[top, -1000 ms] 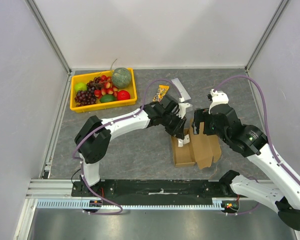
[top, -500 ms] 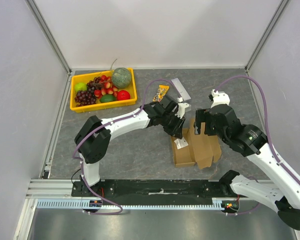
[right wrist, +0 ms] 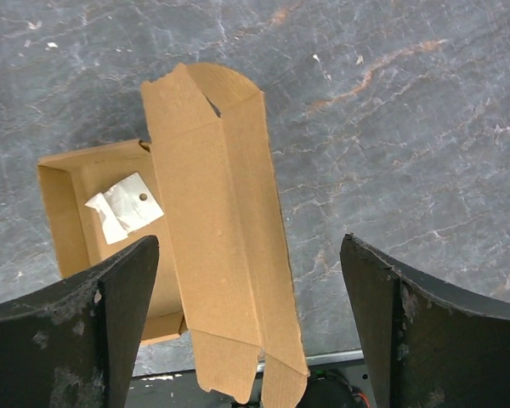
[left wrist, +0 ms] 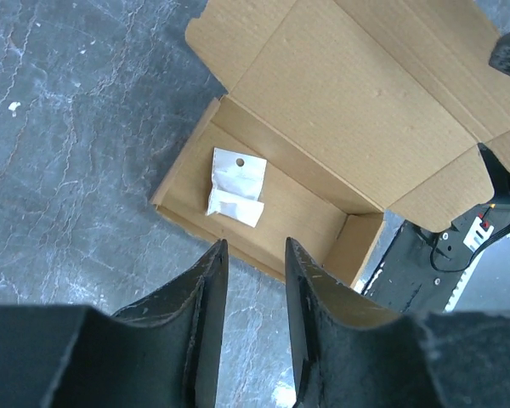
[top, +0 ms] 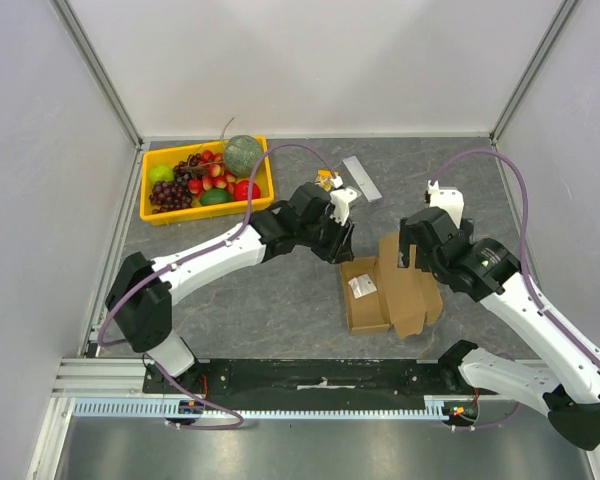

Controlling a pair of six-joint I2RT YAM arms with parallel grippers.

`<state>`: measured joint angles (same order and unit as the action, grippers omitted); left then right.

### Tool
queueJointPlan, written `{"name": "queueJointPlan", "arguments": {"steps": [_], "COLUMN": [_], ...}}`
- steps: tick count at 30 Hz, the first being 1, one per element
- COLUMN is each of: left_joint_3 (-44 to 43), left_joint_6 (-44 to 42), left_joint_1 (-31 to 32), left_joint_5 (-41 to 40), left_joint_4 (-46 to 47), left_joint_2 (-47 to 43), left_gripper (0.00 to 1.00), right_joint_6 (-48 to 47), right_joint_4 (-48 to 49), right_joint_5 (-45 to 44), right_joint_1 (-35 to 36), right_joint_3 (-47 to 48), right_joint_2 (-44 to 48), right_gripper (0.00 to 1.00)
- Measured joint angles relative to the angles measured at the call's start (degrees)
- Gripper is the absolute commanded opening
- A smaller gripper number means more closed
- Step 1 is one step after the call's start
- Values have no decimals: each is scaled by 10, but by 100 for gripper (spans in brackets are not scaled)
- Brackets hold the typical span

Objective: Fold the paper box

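the paper box [top: 372, 308] lies on the table between the two arms, toward the near edge. its shallow tray is open and its long lid panel [right wrist: 221, 212] is flung out to the right, tabs untucked — so the closing fold looks not yet done. a small white packet [left wrist: 235, 185] rests inside the tray. the left gripper [left wrist: 255, 255] hangs near the tray's far-left corner, fingers parted a little with nothing between them (probably keeping out of the lid's way). the right gripper [right wrist: 248, 255] is spread wide and empty, straddling the lid from above — a fair stance for tipping it over. the tabletop [top: 250, 300] is grey and marbled, with white panel walls around it. a yellow fruit tray [top: 152, 213] and a small grey bar [top: 361, 178] sit toward the back.
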<state>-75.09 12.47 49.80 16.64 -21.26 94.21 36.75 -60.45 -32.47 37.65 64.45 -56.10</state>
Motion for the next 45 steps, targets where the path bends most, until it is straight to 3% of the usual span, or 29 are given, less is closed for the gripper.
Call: {"name": "queueJointPlan", "arguments": {"steps": [13,26,35,45], "left_joint_3": [73,128,154,169], "left_joint_6": [1,14,19,21], "left_joint_1": [-22,-34,-49,-59], "left_joint_5": [-14,-19,-28,-28], "left_joint_4": [20,55,67,77], "left_joint_2": [-33,-89,-124,-134], "left_gripper": [41,41,41,42], "right_joint_6": [-10,-76,-100,-115], "right_joint_4": [3,73,108,134], "right_joint_5": [8,115,229,302], "right_joint_1": [-48,-138,-199,-210], "right_joint_3": [-60,-106,-125,-140], "right_joint_2": [-6,-13,-14,-14], "right_gripper": [94,90,72,51]}}
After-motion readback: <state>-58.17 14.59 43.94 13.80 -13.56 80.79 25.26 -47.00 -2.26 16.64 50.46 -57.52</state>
